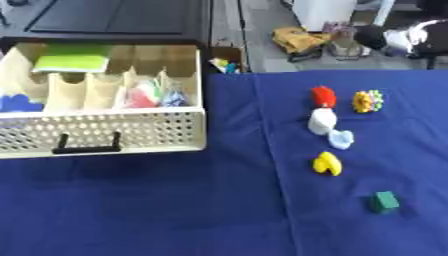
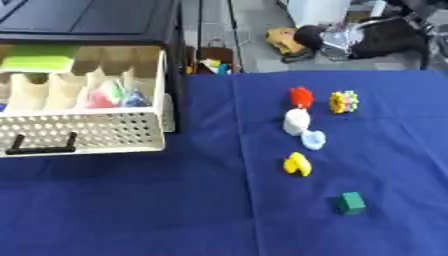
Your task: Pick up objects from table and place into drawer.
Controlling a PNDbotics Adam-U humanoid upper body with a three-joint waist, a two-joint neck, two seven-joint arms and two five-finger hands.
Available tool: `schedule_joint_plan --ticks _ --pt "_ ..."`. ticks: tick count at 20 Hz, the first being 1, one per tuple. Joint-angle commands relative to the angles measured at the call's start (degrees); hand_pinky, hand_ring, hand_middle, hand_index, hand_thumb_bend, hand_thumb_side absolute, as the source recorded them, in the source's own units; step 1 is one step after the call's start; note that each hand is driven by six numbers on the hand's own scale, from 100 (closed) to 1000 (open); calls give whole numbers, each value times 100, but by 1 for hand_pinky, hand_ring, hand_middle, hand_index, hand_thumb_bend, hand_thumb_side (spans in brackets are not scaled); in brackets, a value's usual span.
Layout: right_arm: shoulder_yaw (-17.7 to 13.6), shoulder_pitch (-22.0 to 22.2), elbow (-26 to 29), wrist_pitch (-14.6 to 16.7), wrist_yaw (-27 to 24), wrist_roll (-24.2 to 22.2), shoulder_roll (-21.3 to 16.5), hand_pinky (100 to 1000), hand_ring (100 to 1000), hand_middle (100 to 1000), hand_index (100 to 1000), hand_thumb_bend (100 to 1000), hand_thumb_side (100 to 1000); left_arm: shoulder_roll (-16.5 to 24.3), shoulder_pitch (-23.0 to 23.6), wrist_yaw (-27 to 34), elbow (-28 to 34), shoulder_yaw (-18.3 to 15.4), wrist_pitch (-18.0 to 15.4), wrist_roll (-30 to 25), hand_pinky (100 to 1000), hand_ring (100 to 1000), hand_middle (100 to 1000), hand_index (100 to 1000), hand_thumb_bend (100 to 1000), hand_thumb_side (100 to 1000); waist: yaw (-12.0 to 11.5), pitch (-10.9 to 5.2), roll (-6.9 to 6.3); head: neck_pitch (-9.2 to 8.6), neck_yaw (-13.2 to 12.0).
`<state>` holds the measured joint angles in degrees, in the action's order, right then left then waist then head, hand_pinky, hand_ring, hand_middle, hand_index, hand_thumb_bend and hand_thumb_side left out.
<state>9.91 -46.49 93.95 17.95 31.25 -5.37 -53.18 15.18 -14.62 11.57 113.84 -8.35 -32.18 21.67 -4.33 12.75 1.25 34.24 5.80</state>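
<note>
Fingers of both hands out of view, state impossible to tell. Red piece (image 1: pixel 324 96), yellow flower-like piece (image 1: pixel 368 101), white piece (image 1: pixel 322 121), pale blue piece (image 1: pixel 341 139), yellow piece (image 1: pixel 327 164), green block (image 1: pixel 384 201) lying on blue surface (image 1: pixel 175 210). Drawer (image 1: pixel 105 131) open, well apart at left. Advisable: approach one piece from above, avoiding touching neighbours

A lab or workshop is being suggested: a table (image 1: pixel 175 210) draped in blue cloth, a perforated cream drawer (image 1: pixel 105 131) pulled from a dark cabinet (image 1: pixel 114 20), gear cluttering the grey floor (image 2: pixel 254 30) beyond.
</note>
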Motion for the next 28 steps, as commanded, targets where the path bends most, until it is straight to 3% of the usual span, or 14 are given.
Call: schedule_joint_plan --ticks 1,7,13,21,28 --pt "40 -308 -364 65 147 -260 -15 771 854 814 903 624 879 155 -21 30 75 9 9 -44 448 583 628 826 226 1000 -14 -113 9 7 41" --pt "36 -760 -1100 -77 549 -744 293 800 878 825 932 756 916 143 -10 27 75 12 31 -57 446 583 628 826 225 1000 -18 -115 31 -25 79" --pt "-18 -952 -1862 -508 1051 -1025 518 820 901 823 967 817 891 136 -17 25 75 11 53 -51 446 583 628 826 222 1000 -16 -117 47 -39 92" --pt "-132 -1219 -2946 -1170 1719 -1487 891 831 908 815 1000 823 863 118 -2 24 75 12 64 -47 445 582 628 826 224 1000 -22 -123 36 -49 129" --pt "-349 -1379 -3891 -1752 2301 -1260 1155 825 898 767 944 829 859 97 4 14 75 12 65 -44 444 582 628 826 224 1000 -28 -105 17 -63 130"
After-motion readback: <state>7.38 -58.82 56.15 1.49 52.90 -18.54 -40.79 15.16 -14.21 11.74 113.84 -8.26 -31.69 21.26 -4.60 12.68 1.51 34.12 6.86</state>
